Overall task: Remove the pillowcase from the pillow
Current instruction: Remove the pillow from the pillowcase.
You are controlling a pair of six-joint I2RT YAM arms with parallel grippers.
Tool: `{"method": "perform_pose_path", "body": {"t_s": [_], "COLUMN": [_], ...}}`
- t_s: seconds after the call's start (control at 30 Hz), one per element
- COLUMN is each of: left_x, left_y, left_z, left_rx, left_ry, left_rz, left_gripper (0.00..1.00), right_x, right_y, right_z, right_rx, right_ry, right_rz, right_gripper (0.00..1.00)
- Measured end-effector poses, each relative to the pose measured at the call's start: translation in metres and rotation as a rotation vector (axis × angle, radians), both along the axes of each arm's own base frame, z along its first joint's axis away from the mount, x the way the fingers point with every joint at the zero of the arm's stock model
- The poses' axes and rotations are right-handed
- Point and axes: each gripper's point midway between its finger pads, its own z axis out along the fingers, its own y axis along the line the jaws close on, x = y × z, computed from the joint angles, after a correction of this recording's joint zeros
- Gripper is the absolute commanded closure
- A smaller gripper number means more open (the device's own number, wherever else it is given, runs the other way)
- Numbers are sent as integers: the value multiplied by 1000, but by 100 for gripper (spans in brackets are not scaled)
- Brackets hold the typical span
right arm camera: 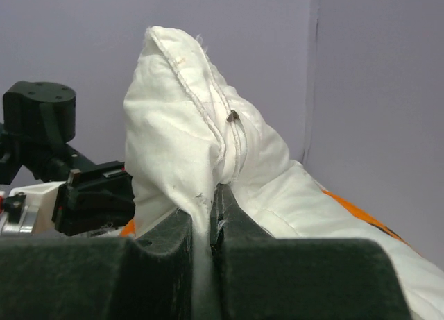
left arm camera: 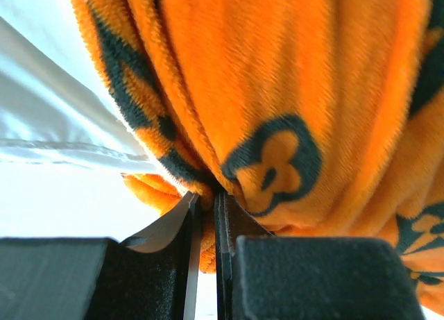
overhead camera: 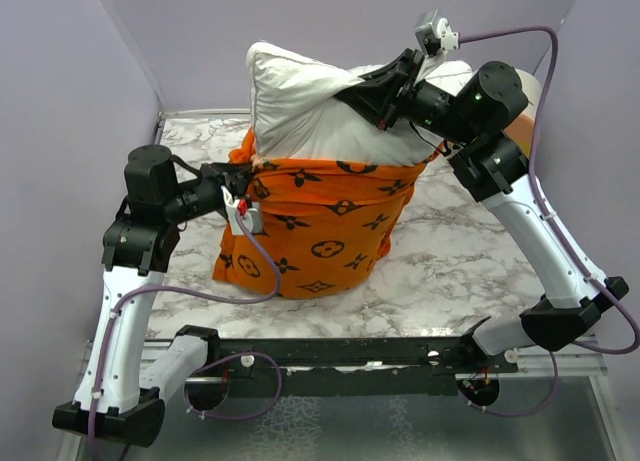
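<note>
1. On the marble-patterned table (overhead camera: 455, 261) stands the orange pillowcase (overhead camera: 325, 231) with black motifs, near the middle.
2. Left gripper (left arm camera: 207, 198) — its fingers are pressed together on a fold of the pillowcase at the upper left rim.
3. The white pillow (overhead camera: 300, 106) sticks up out of the case's open top, its lower half covered.
4. Right gripper (right arm camera: 214, 195) — clamped tight on the pillow's top seam, beside a corner.

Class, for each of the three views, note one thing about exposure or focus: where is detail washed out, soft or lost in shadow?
Top external: even light, sharp throughout. Left wrist: the pillow nearly washed out, the orange pillowcase slightly soft at close range. Right wrist: pillow seam crisp, its own fingers almost black.
</note>
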Motion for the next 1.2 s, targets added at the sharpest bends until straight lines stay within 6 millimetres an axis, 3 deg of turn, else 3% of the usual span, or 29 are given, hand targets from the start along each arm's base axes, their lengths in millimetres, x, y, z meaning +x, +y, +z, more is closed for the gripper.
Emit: {"method": "perform_pose_path", "body": {"t_s": [0.23, 0.37, 0.57, 0.67, 0.7, 0.73, 0.77, 0.87, 0.93, 1.0, 1.03, 1.1, 1.2], "left_x": [-17, -15, -15, -16, -16, -16, -16, -22, -24, -20, -15, -9, -7], "left_y": [4, 5, 10, 11, 12, 12, 12, 12, 8, 3, -1, -6, -16], "left_z": [-22, -36, -73, -79, -80, -79, -78, -70, -55, -22, -1, 39, 107], "left_rx": [14, 26, 103, 133, 140, 144, 143, 95, 7, -129, -204, -335, -534], "left_ry": [-31, -31, -58, -73, -78, -81, -81, -10, 81, 152, 177, 206, 235], "left_rz": [8, 10, 10, 7, 5, 3, 4, 23, 46, 76, 89, 97, 66], "left_gripper": [100, 100, 100, 99, 86, 60, 44, 31, 25, 21, 18, 2, 1], "right_x": [7, 12, 22, 24, 25, 24, 24, 22, 21, 21, 22, 22, 24], "right_y": [-6, -8, -12, -12, -12, -12, -12, -11, -11, -11, -10, -7, -2], "right_z": [-6, -8, -15, -18, -18, -18, -18, -15, -12, -8, -7, -6, -7], "right_rx": [-4, -4, -20, -25, -26, -26, -26, -16, -8, 4, 11, 17, 21], "right_ry": [18, 33, 52, 61, 62, 62, 63, 53, 47, 39, 35, 29, 27], "right_rz": [-59, -93, -153, -170, -170, -170, -168, -152, -140, -125, -120, -105, -91], "right_gripper": [99, 99, 99, 99, 99, 99, 99, 99, 99, 99, 99, 99, 99]}}
